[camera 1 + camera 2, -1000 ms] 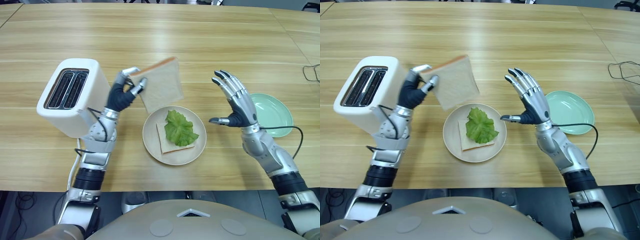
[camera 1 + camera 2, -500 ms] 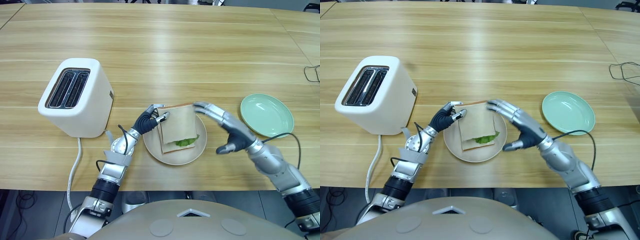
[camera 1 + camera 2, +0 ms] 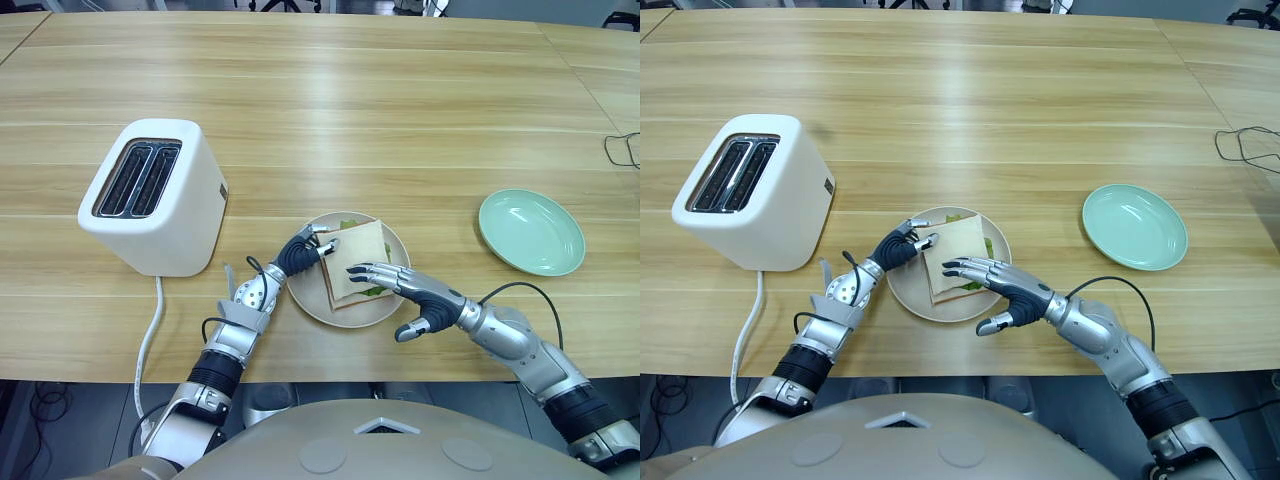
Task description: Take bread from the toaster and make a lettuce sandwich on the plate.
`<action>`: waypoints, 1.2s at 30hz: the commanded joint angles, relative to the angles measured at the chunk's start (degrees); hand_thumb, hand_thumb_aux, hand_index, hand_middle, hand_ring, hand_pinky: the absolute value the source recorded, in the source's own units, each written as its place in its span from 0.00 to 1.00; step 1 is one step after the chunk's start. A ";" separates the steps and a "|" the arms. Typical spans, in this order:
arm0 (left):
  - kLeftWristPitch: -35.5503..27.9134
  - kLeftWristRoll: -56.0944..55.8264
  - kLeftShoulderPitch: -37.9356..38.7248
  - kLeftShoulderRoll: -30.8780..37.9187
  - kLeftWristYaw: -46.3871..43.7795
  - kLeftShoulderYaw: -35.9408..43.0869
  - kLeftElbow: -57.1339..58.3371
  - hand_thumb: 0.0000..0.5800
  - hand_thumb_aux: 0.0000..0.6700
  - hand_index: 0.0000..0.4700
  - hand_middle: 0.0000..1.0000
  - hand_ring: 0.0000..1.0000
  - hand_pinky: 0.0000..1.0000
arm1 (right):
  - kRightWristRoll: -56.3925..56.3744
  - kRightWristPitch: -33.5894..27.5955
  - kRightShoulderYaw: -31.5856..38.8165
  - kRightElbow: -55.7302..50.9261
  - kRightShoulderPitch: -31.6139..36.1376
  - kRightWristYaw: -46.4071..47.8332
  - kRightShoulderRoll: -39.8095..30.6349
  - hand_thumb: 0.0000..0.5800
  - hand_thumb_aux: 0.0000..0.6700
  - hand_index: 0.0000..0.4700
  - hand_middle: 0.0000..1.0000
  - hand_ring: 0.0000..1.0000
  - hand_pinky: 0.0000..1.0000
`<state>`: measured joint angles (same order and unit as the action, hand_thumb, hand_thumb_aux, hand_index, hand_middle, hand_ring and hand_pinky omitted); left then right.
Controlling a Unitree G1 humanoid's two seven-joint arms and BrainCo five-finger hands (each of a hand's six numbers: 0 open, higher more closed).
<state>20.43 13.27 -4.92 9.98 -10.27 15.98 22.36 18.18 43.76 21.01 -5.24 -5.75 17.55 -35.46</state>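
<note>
A beige plate (image 3: pixel 302 292) sits near the table's front edge. On it lies a sandwich, its top bread slice (image 3: pixel 360 255) lying over lettuce (image 3: pixel 974 284) that peeks out at the lower right edge. My left hand (image 3: pixel 303 251) is at the plate's left side, fingers curled and pinching the top slice's left corner. My right hand (image 3: pixel 412 293) is open, its spread fingers hovering over the slice's lower right part. The white toaster (image 3: pixel 150 195) stands to the left, both slots dark.
A pale green plate (image 3: pixel 530 232) with nothing in it lies at the right. The toaster's white cord (image 3: pixel 150 335) runs down to the front edge. A black cable (image 3: pixel 625 148) loops at the far right edge. Bare wood stretches behind the plates.
My left hand brought the bread slice down from above the toaster side and laid it over the lettuce. My right hand dropped from a raised pose to just above the slice.
</note>
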 commanded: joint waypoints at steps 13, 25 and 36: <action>0.45 12.25 -3.30 5.67 10.91 -0.36 1.37 0.64 0.40 0.39 0.94 0.94 0.94 | 8.96 -1.84 3.03 -12.69 3.64 0.12 2.19 0.00 0.00 0.00 0.00 0.00 0.00; 4.20 20.15 -4.75 12.96 33.74 -11.37 -13.54 0.00 0.00 0.00 0.00 0.00 0.00 | 9.08 3.21 -0.01 -11.59 7.78 -9.22 7.21 0.00 0.00 0.00 0.00 0.00 0.00; 22.32 -7.89 13.14 23.81 7.92 -11.23 -19.66 1.00 1.00 0.98 1.00 1.00 1.00 | -14.76 5.49 -11.27 -2.30 0.34 -3.03 0.55 1.00 1.00 0.98 1.00 1.00 1.00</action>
<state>41.57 9.55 7.07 32.82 1.67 5.21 5.34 5.46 48.60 10.11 -7.70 -4.20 11.84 -34.07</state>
